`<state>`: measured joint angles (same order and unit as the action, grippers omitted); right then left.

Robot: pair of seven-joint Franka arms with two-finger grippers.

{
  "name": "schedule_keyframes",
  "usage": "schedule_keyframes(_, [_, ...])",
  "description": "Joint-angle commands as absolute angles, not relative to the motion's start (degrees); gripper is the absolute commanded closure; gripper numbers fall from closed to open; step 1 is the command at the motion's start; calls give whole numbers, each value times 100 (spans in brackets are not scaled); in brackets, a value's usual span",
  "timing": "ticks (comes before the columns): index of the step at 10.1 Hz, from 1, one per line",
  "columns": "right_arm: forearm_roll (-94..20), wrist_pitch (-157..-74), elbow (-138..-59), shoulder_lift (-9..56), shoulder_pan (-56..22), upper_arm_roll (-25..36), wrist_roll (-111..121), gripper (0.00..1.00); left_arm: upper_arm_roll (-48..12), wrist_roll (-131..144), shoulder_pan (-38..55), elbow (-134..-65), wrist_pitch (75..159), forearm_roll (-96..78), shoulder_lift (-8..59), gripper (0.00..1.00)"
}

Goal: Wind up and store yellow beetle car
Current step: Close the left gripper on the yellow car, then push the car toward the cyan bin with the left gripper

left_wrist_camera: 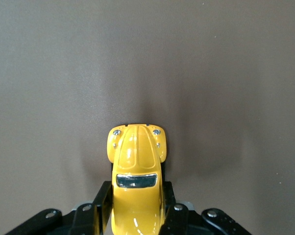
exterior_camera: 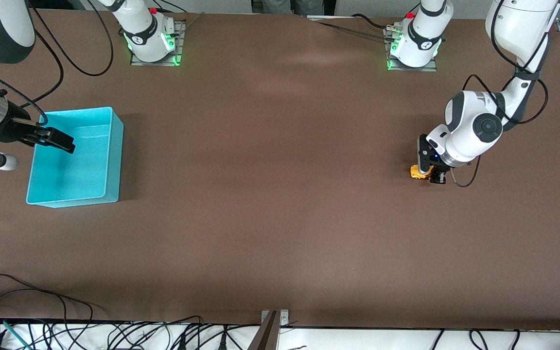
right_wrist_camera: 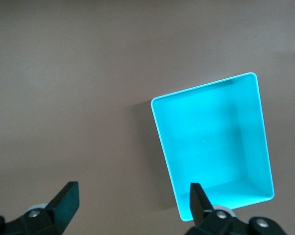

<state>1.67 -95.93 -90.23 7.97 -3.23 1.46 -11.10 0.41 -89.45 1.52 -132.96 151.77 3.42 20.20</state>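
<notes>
The left gripper (exterior_camera: 430, 174) is clamping its fingers (left_wrist_camera: 101, 203) against the flanks of the yellow beetle car (exterior_camera: 417, 172), which is sitting on the brown table (exterior_camera: 280, 204) at the left arm's end, well apart from the turquoise bin (exterior_camera: 110, 160). In the left wrist view the car's rounded bonnet and dark windscreen are poking out ahead of the jaws, its wheels apparently resting on the table top. So the grasp is looking done, while nothing in the pictures is showing the spring wound, and the car is plainly not stored: the bin is standing empty at the right arm's end. By that reckoning the task is sitting at an early stage, with the winding, most likely a drag of the wheels along the table, the carry to the bin and the release all remaining. The left arm is bending down from its base, wrist turned so the gripper is pointing steeply at the table. The right gripper (exterior_camera: 54, 138) is waiting over the bin's rim, fingers spread wide and holding nothing, its forearm lying roughly level above the table edge beside the bin.
</notes>
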Motion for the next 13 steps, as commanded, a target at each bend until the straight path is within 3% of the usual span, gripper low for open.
schedule_keyframes(1, [97,-9545,-8921,835,-290,132,-1037,0,70,-9062,158,-13228,15196,405,2083,100])
schedule_keyframes(13, [106,-9536,-8921,835,-334,114,-1055,0,624,-10459,-623,-12885,15249,369,2671,100])
